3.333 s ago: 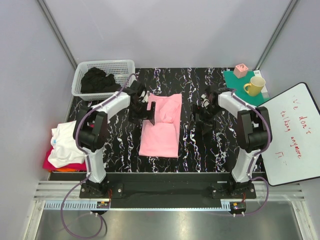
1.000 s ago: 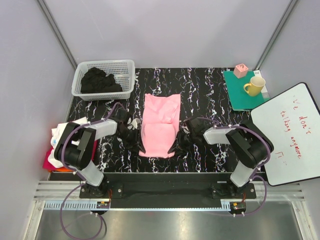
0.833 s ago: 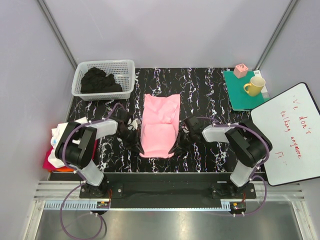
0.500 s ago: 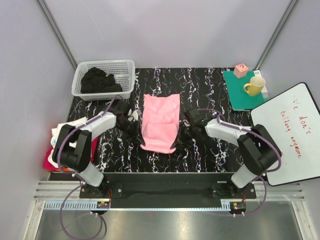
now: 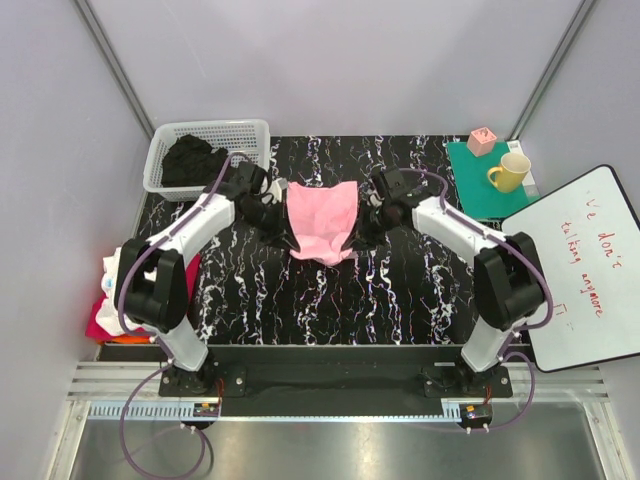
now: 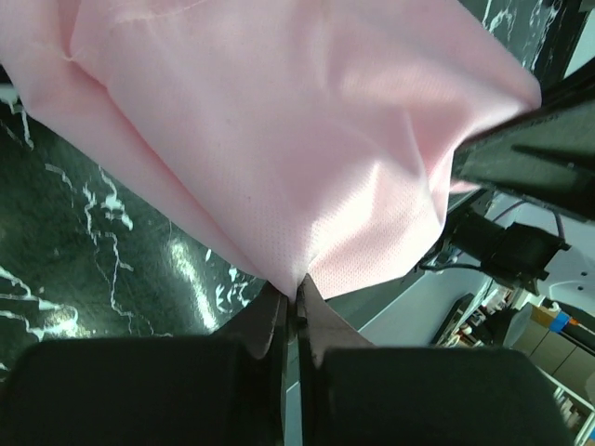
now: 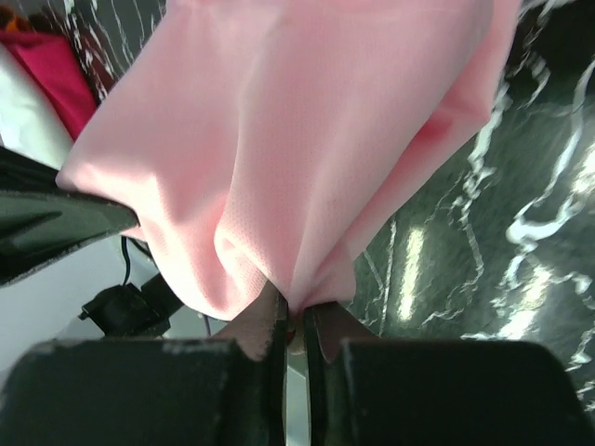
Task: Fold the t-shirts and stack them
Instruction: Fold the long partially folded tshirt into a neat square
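The fingers (image 6: 265, 327) of the left gripper (image 6: 296, 299) are squeezing shut on a fold of the light pink cloth t-shirt (image 6: 279, 139), with only a thin sliver showing between them. The right gripper (image 7: 296, 314) is doing the same from the other side, its fingers (image 7: 327, 334) pinching a bunched edge of that shirt.

From the top camera the pink shirt is hanging between the two wrists, a bit toward 12 o'clock from the middle of the black, white-veined marble-look table (image 5: 330, 300). It's sagging to a point at its 6 o'clock end. Honestly can't tell whether that low point is touching the table or floating just off it. The fingertips themselves are showing from up there, dark against the edges of the pink cloth.

Both wrist views are mostly filled with pink, so the shirt's far edges are getting cut off.

Over at 10 o'clock the white lattice plastic basket (image 5: 255, 130) is holding a heap of black cloth (image 5: 195, 160); how many pieces are in it I can't tell. At 8 o'clock the left arm's elbow is blocking most of a pile: just a white cloth shirt (image 5: 112, 275), a magenta-red cloth shirt (image 5: 100, 322) and some orange cloth peeking out.
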Robot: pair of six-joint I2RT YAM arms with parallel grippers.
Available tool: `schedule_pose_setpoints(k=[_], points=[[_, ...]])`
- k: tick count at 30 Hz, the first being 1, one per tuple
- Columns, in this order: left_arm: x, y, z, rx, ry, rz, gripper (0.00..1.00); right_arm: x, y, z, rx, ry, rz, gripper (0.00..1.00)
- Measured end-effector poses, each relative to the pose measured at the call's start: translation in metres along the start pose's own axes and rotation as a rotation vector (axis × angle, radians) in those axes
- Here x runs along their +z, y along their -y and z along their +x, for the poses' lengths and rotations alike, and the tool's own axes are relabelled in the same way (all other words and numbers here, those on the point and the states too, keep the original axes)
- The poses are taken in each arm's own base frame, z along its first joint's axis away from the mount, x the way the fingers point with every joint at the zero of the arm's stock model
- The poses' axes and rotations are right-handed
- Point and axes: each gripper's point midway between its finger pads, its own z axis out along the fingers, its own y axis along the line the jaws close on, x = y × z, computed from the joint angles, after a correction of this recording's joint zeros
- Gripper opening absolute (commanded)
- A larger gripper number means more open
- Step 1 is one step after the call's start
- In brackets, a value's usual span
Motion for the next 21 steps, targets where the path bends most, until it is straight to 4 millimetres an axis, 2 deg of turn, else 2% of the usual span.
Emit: schedule_pose_setpoints(k=[6, 10, 12, 16, 18, 21], points=[[0.008, 0.013, -0.040, 0.003, 0.027, 0.013, 0.06, 0.001, 0.012, -0.059, -0.011, 0.050, 0.014, 0.11], [0.014, 0.019, -0.067, 0.000, 0.046, 0.021, 0.05, 0.006, 0.015, -0.088, -0.028, 0.069, 0.017, 0.12], [0.017, 0.022, -0.082, -0.001, 0.062, 0.028, 0.00, 0.008, 0.012, -0.101, -0.044, 0.075, 0.012, 0.12], [0.020, 0.026, -0.101, -0.005, 0.080, 0.045, 0.00, 0.012, -0.002, -0.121, -0.087, 0.084, -0.019, 0.12], [0.022, 0.023, -0.102, -0.015, 0.076, 0.048, 0.00, 0.012, -0.007, -0.126, -0.105, 0.090, -0.031, 0.11], [0.024, 0.020, -0.097, -0.023, 0.063, 0.053, 0.00, 0.011, -0.006, -0.122, -0.112, 0.071, -0.029, 0.11]])
